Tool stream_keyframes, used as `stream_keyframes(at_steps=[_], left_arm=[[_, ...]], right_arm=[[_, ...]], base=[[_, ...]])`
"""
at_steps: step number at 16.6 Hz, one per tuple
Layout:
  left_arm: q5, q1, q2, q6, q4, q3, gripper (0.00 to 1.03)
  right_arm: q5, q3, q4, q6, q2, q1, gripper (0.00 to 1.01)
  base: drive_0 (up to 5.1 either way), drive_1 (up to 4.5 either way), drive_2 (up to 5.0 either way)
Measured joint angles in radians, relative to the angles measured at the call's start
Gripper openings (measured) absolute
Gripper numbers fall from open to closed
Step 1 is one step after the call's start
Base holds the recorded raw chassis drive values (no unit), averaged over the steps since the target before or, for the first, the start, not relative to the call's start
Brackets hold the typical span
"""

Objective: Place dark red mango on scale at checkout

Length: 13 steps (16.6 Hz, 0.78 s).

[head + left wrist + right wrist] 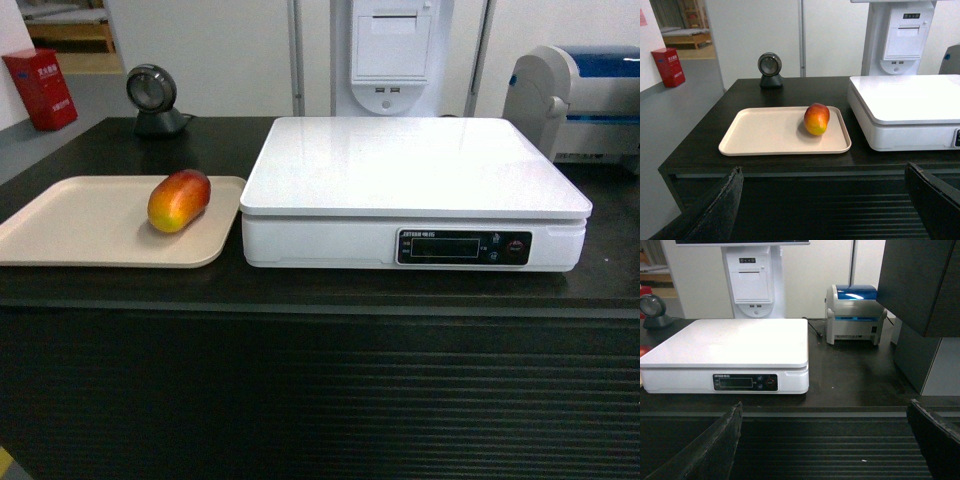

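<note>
Mango: lies on its side on the beige tray, near the tray's right end, beside the scale but not touching it; resting free, nothing gripping it. Long axis runs diagonally in the head view, redder end up-right toward the scale's far corner, yellow-green end down-left toward the tray's front.

Scale: platform bare, display facing the robot; set square on the table, just right of the tray, so the transfer looks like a short lift rightward.

Left gripper: jaws spread wide, empty, held back before the table's ribbed front, roughly facing the mango.

Right gripper: jaws likewise wide apart, empty, facing the scale
</note>
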Motion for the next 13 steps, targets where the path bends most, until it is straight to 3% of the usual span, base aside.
stream_keyframes(at_steps=[13], left_arm=[[0.0,0.0,0.0,0.0,0.0,0.0,0.98]], right_arm=[[0.0,0.0,0.0,0.0,0.0,0.0,0.98]], base=[[0.0,0.0,0.0]])
